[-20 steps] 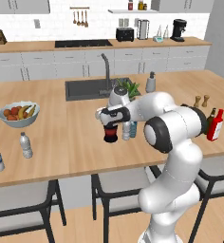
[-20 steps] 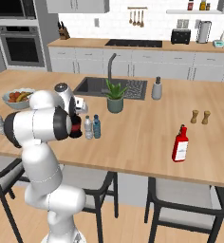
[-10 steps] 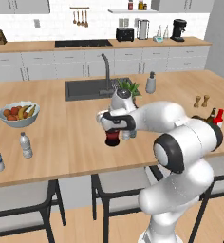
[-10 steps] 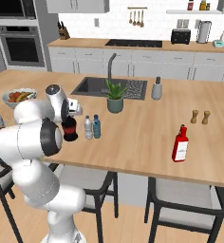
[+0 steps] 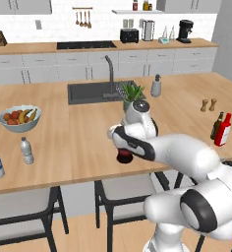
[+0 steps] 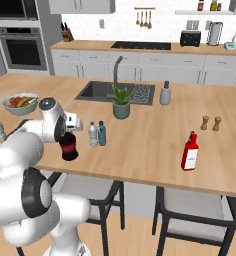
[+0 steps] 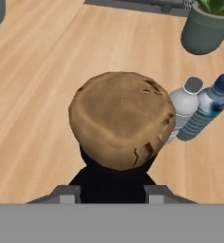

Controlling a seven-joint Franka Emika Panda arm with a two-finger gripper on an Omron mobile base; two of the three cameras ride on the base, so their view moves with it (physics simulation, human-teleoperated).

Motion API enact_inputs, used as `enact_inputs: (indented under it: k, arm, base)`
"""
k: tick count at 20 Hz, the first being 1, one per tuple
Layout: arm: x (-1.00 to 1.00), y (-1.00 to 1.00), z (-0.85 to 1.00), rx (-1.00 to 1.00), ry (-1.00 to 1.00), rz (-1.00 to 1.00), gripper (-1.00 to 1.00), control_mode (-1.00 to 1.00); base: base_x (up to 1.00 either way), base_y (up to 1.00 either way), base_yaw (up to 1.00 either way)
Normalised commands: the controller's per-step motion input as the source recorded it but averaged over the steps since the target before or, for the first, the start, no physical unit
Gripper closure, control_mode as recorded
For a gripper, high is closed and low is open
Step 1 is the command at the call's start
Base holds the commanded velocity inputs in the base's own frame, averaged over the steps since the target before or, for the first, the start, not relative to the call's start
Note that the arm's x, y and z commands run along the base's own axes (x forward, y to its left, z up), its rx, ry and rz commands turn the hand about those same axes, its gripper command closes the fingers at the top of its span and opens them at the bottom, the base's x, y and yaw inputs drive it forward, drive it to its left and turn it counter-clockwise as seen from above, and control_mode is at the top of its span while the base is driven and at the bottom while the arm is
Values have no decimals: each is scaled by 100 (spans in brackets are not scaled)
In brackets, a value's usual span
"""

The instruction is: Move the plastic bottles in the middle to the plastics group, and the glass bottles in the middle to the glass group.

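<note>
Gripping the black bottle (image 6: 68,146) in closed fingers (image 7: 69,193) near the counter's (image 6: 150,150) front edge.

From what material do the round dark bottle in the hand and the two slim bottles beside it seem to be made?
The round, nearly black bottle with a red label looks like dark, opaque glass, though its finish is hard to judge; its brown top resembles cork. The two slim bottles look like thin clear plastic: see-through, ribbed walls, one blue-tinted.

Seven bottles (image 6: 190,151), two shakers (image 6: 211,123), one bowl (image 6: 20,103).
</note>
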Motion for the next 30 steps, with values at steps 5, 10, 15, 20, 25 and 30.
enact_inputs:
  k: [5,10,15,20,25,30]
  arm:
    - [-31,-64,16,-11,12,0,100,-100]
    - [0,-87,30,-11,18,0,100,-100]
    - [18,-100,32,-2,10,0,100,-100]
    - [34,-97,16,0,1,0,100,-100]
    - [15,-94,1,0,0,0,100,-100]
    - [31,-84,0,0,-2,3,100,-100]
  base:
    - [0,0,0]
    - [0,0,0]
    - [0,0,0]
    - [0,0,0]
    - [0,0,0]
    - [0,0,0]
